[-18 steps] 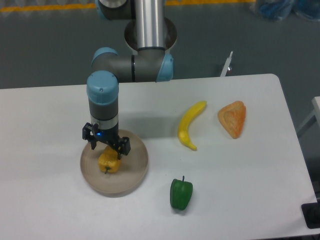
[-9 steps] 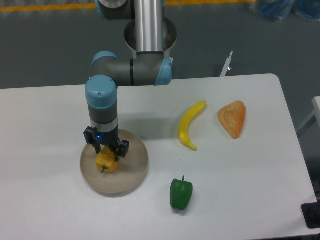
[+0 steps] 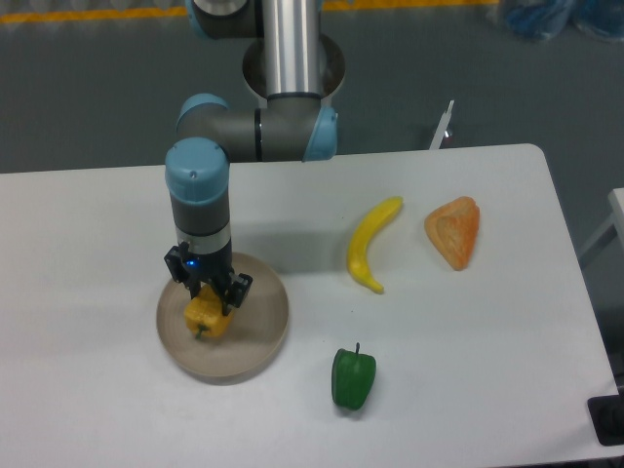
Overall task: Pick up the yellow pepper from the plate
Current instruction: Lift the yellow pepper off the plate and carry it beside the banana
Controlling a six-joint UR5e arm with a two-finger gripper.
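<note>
Pepper (image 3: 206, 317) on plate (image 3: 261, 336), left of centre, roughly 9 o'clock. Gripper (image 3: 209, 296) down over pepper top, fingers straddling; closure unclear. Likely light, rigid, waxy-slick, lobed. Best hold across flat flanks, mid-body.
</note>
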